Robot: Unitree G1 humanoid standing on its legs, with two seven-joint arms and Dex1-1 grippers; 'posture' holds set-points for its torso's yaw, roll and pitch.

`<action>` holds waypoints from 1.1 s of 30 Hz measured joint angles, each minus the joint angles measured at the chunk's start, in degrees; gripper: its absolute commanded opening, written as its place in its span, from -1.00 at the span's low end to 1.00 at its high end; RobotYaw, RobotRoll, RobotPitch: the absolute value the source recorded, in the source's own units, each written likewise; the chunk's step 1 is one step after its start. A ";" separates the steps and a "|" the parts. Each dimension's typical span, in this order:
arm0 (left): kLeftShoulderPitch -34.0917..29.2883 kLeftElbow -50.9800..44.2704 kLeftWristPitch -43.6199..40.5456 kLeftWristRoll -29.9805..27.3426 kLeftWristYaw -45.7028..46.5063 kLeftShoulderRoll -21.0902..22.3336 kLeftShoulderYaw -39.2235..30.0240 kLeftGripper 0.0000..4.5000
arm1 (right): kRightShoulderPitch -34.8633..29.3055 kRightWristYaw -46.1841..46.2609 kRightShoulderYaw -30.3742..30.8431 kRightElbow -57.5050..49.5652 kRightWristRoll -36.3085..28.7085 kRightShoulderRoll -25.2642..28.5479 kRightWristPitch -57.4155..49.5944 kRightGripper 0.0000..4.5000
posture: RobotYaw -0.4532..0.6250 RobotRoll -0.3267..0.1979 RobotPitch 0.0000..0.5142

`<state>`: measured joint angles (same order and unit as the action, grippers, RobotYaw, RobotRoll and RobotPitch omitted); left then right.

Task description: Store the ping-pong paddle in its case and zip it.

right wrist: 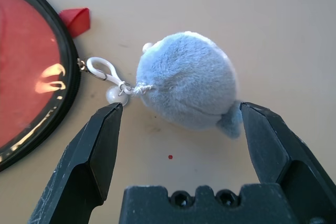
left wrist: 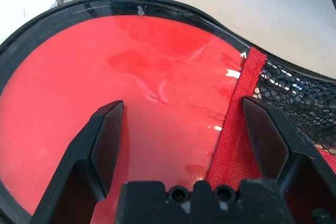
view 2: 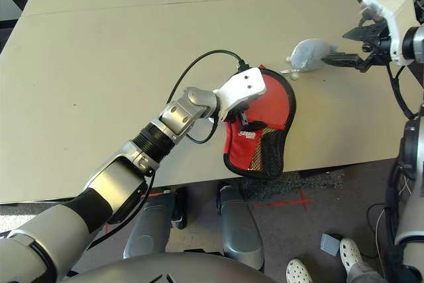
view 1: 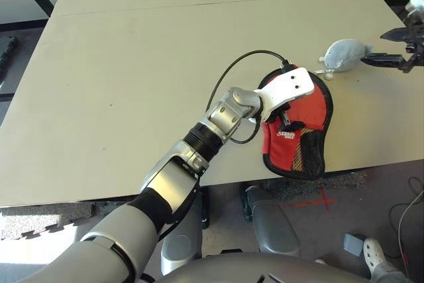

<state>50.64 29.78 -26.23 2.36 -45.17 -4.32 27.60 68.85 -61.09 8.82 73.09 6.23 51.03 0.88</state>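
The black fingers (left wrist: 107, 145) of the left gripper (left wrist: 181, 145) are seen spread wide, nothing clamped between them, poised low over the red side of the case (view 1: 311, 120); whether they touch the fabric cannot be told; the placement is judged a way of pinning the pouch flat while the zipper is worked. The case lies near the table's (view 1: 132, 64) front edge, its narrow handle end pointing toward six o'clock and slightly overhanging, the mesh pocket and white logo turned up; its black zipper rim appears closed all round, so the ping-pong paddle is judged to be inside, though it cannot be seen. At about two o'clock from the case a grey plush charm (view 2: 311, 53) rests on the table, tied by a white clip (right wrist: 102, 69) to the zipper pull at the case's rounded end; it is judged to serve as a handle for drawing the zip. At the far right, the right gripper (view 2: 348, 48) is held above the table just beside the charm, its fingers parted and empty.
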 measured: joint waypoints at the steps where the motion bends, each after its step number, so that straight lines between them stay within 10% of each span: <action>1: -0.10 -0.34 -0.22 0.00 0.02 0.05 0.00 1.00 | 0.00 1.43 -0.26 0.50 0.25 -0.57 0.27 0.98 | -0.22 0.25 0.08; 14: -3.53 -9.45 -5.85 0.01 0.47 0.95 0.15 1.00 | -1.38 18.50 -1.02 2.89 4.96 -9.32 1.11 0.98 | -0.15 0.25 0.14; 27: -3.97 -10.79 -7.34 -0.01 0.85 0.49 0.59 1.00 | -2.19 16.20 -1.09 2.78 7.06 -7.76 0.13 -0.68 | -0.18 0.25 0.11; 33: -3.85 -10.42 -7.26 -0.05 0.86 -0.10 0.59 1.00 | -2.14 4.10 1.54 1.22 8.77 -3.46 0.85 -0.82 | -0.20 0.25 0.11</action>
<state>46.79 19.35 -33.48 2.31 -44.31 -4.42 28.18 66.71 -56.99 10.37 74.31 15.00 47.57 1.74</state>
